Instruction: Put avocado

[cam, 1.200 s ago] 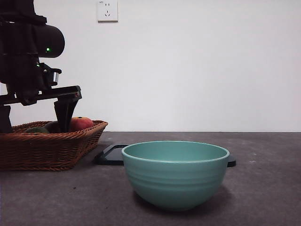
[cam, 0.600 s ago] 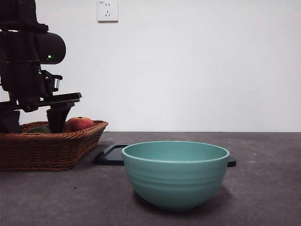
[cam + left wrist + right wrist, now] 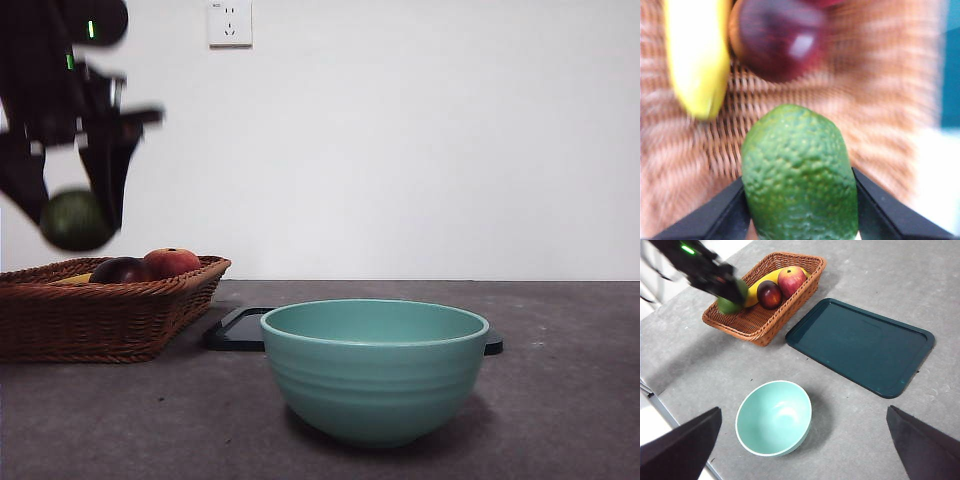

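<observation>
My left gripper (image 3: 78, 215) is shut on the avocado (image 3: 75, 220), a dull green bumpy fruit, and holds it in the air above the wicker basket (image 3: 110, 310) at the left. The left wrist view shows the avocado (image 3: 800, 175) clamped between both black jaws, with the basket weave (image 3: 880, 100) below. From the right wrist view the avocado (image 3: 729, 305) hangs over the basket's (image 3: 740, 326) near side. My right gripper (image 3: 805, 450) is open and empty, high above the table.
The basket holds a banana (image 3: 765, 279), a dark red-purple fruit (image 3: 769, 294) and a red-orange fruit (image 3: 791, 280). A teal bowl (image 3: 374, 368) stands in front. A dark teal tray (image 3: 860, 345) lies between the basket and the table's right side.
My left gripper was down in the basket; it has risen, now holding the avocado clear above the basket rim. The dark red-purple fruit now shows in the basket.
</observation>
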`<state>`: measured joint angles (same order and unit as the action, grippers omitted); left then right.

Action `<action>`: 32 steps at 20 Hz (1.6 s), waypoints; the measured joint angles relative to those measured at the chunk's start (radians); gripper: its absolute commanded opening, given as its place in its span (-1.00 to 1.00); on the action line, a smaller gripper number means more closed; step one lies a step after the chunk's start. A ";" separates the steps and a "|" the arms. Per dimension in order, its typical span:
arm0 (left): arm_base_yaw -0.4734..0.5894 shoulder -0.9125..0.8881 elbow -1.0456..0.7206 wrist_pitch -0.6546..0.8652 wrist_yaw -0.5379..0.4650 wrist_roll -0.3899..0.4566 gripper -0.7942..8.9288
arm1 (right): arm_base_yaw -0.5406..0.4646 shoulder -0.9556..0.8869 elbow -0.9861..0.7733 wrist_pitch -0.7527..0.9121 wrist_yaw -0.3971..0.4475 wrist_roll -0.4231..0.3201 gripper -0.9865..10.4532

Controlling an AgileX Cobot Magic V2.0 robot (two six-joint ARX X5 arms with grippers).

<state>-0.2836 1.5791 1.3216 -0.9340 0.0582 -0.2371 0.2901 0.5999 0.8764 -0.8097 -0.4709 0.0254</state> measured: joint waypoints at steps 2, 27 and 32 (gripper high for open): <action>-0.047 -0.078 0.002 -0.046 0.000 0.011 -0.46 | 0.000 0.000 0.000 0.000 0.000 0.000 0.17; -0.670 0.166 0.002 0.127 0.052 -0.008 -0.46 | 0.000 0.000 0.000 0.000 0.000 0.000 0.17; -0.670 0.234 0.002 0.155 0.052 -0.007 -0.46 | 0.000 0.000 0.000 0.000 0.001 0.000 0.17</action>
<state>-0.9539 1.8133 1.3231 -0.7792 0.1101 -0.2443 0.2901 0.5999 0.8764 -0.8093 -0.4702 0.0254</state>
